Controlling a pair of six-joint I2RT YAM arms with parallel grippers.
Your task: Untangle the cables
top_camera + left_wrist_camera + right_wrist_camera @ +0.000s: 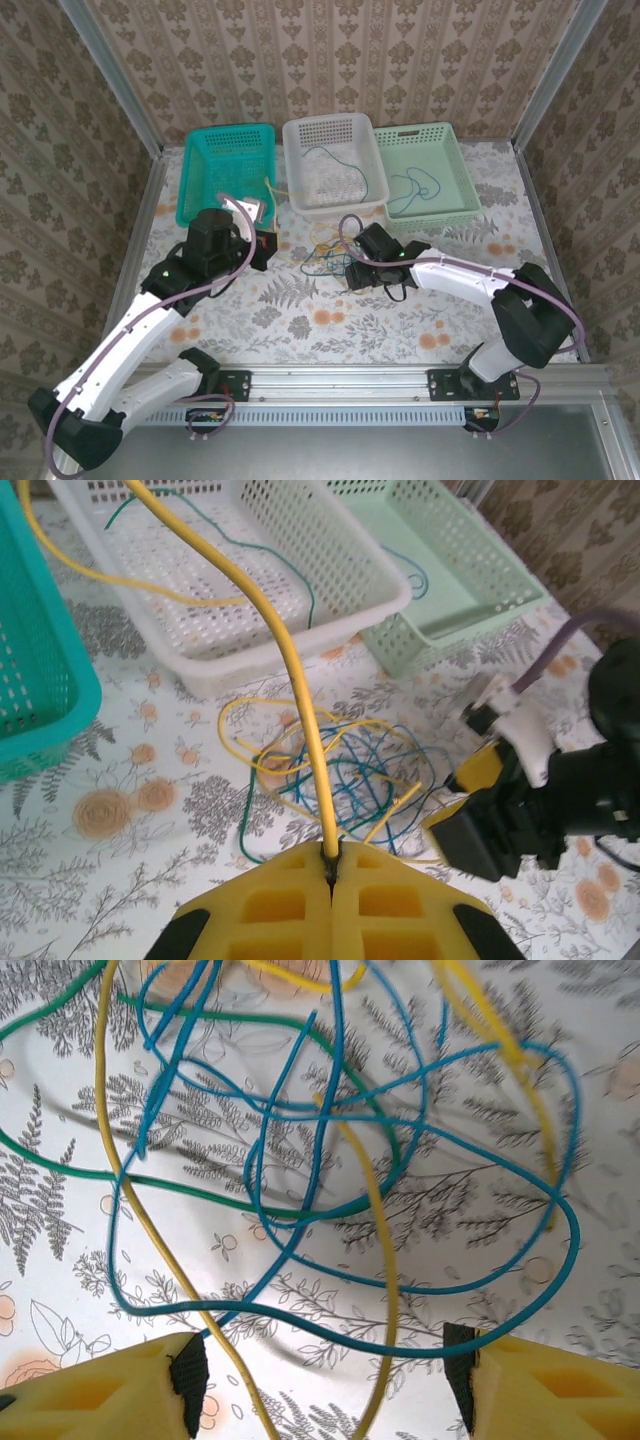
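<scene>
Looking at the cables [325,258], we see thin yellow, blue and green strings in one messy heap on the tabletop [300,325]. The heap lies just in front of the left end effector [330,875] and right under the right end effector [325,1385], between the two.

We think these strings are very light and floppy. They bend any way we push them. They look smooth, so one could slip out of a loose pinch. If we pull one fast, the whole heap may come along, or a knot may pull tight.

The left end effector is closed tight on the yellow cable [290,650], which is pinched between its yellow pads. From the pads that cable rises up and away, past the front of the white basket [395,580].

The right end effector is open, with its fingers wide apart. The blue cable [330,1110], the green cable [110,1175] and some yellow strands lie between and ahead of its fingers. It holds nothing that we can see.

We would take hold of one string where it lies alone at the edge of the heap, like the wide blue loop near the right finger. We would not grab where strings cross. Then we would pull slowly.
</scene>
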